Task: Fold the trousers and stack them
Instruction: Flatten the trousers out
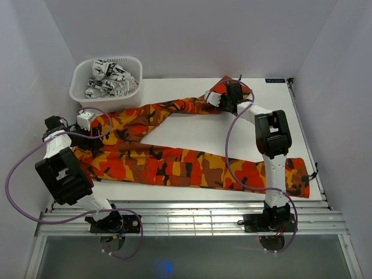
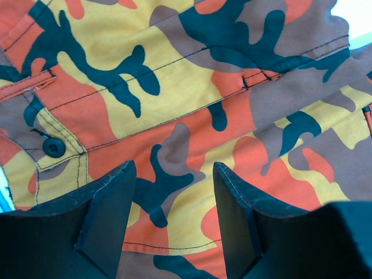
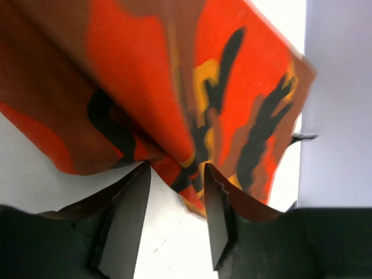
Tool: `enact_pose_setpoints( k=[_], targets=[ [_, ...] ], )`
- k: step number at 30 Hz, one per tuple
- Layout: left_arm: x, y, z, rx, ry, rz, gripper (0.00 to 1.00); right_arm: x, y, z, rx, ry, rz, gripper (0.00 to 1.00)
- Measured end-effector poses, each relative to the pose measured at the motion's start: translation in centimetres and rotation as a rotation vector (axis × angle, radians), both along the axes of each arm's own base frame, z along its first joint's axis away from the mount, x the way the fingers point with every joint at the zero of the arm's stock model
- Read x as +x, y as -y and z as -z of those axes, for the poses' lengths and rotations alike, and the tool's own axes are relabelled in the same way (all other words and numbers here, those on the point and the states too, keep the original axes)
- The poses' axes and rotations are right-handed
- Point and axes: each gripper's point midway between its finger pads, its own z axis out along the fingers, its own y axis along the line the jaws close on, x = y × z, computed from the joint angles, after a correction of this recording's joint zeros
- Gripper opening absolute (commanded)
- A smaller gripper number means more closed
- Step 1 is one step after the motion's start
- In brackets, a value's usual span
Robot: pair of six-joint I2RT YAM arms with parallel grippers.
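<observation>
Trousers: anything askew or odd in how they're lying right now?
The trousers are splayed in a V: one leg runs along the near edge, the other angles far right, where its cuff is bunched and lifted off the table, between the closing right fingers. No tears visible.

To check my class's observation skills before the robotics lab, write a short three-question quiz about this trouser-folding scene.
1. True or false: the trousers lie inside the white basket.
2. What shows between the right tool fingers? A) trouser cloth B) the basket's rim C) nothing
3. Fill in: the basket holds ___-and-white patterned cloth.
Key: 1 false; 2 A; 3 black.
</observation>
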Motion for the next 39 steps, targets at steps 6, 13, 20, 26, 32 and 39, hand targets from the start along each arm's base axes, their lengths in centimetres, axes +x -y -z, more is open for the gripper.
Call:
enact_pose_setpoints(
  k=[6,13,20,26,32,39],
  targets=[
    [0.3,-0.3,0.0,0.005,0.004,-0.015,0.63,-2.2,1.9,1.4,-0.058,-0.045,0.005,0.08],
    [0.1,-0.8,1.1,0.032,-0.012,-0.043,0.4,-7.8,7.3,-8.0,-0.032,-0.011,0.063,0.08],
    [-1.3,-2.2,5.4,0.101,-0.129,-0.074,0.21,-12.5,12.3,-16.3,-0.044,0.056,0.131,0.08],
    [-2.6,-2.7,7.1,0.148,-0.179,-0.075,0.17,-16.8,13.8,-11.8,0.003,-0.277,0.164,0.08],
    [-2.5,-3.0,7.1,0.164,-0.182,-0.08,0.16,-15.2,14.6,-7.1,0.055,-0.478,0.264,0.08],
    [-2.5,-3.4,7.2,0.185,-0.186,-0.088,0.14,-7.6,16.7,-0.3,0.108,-0.527,0.468,0.27]
  ],
)
